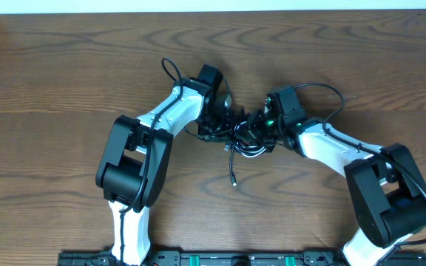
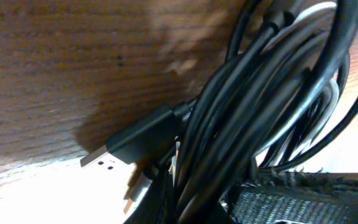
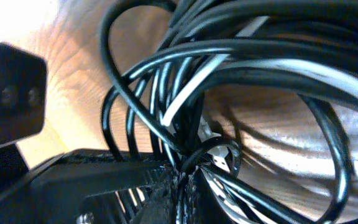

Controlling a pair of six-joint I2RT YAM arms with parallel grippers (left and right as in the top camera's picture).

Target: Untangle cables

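Cables [image 1: 241, 139] sit in one knotted clump about mid-table, right between the two arms, and honestly the untangling looks barely started. From the overhead view it's a single dark wad with only one loose plug end [image 1: 234, 179] trailing out toward the front edge; nothing is separated or laid out on its own yet. The left gripper [image 1: 219, 127] is clamped shut on one side of the bundle, and its wrist view shows a stack of black strands plus a USB plug [image 2: 135, 142] poking out just above the wood. The right gripper [image 3: 180, 186] is closed too, pinching several strands where they cross, with the white cord [image 3: 185, 102] threaded through the black loops. So pretty much everything is left: pull the loops apart, free the white one, get each cord lying alone. As for obstacles, the table [image 1: 65, 66] around the clump is bare wood, but both arms are crowded nose to nose over it, and the robot's own wires [image 1: 324, 90] arc close by, so room to pull looks tight.
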